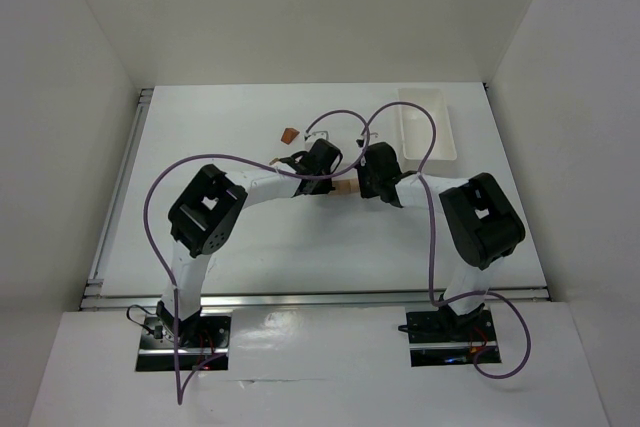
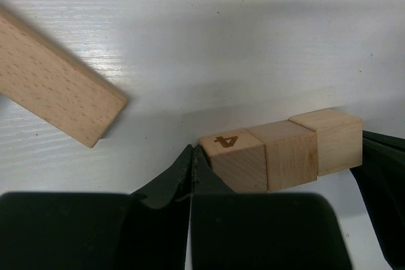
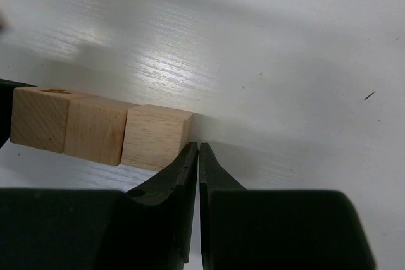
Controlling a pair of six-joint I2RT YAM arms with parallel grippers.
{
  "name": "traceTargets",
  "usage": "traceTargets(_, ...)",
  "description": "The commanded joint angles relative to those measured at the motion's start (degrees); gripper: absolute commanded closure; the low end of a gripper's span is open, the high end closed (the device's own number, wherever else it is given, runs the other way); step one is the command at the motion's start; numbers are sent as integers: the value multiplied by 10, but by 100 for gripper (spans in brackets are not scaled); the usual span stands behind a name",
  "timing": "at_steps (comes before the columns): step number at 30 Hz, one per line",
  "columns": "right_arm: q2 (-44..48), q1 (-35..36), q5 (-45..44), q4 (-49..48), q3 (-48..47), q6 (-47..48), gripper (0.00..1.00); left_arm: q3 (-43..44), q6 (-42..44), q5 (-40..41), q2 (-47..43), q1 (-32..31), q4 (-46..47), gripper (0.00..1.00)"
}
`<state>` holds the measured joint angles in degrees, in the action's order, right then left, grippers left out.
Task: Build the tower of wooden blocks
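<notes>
Left tool (image 2: 193, 153) and right tool (image 3: 195, 150), both closed and empty, bracket 3 wooden cubes (image 2: 288, 151) end to end, apparently aligning them.

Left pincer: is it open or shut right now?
Shut: the left pincer shows fingers pressed together, no gap, nothing held; its tip is beside the numbered cube.

Three wood blocks (image 2: 285, 150) lie in a touching row on the bench (image 2: 253, 30), one end at the tip of the left claw (image 2: 192, 156), the other at the right claw (image 3: 195, 151), with a plank (image 2: 54, 77) ahead-left of the left claw.
</notes>
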<state>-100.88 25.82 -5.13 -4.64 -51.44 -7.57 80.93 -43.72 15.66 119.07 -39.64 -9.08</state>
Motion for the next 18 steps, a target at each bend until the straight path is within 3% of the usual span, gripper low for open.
traceTargets(1,1,-2,13,-19,-14,5,88,19,6,3,12,-4,-2,100)
traceTargets(9,1,-2,-43,12,-19,-6,87,24,0,16,6,-4,-14,99)
traceTargets(10,1,-2,-48,12,-19,-13,85,24,0,16,0,-4,-20,94)
traceTargets(11,1,-2,-53,25,-26,-13,80,24,-5,30,0,-4,-27,81)
traceTargets(18,22,-2,-80,31,-32,-27,73,6,-5,52,-42,8,-27,78)
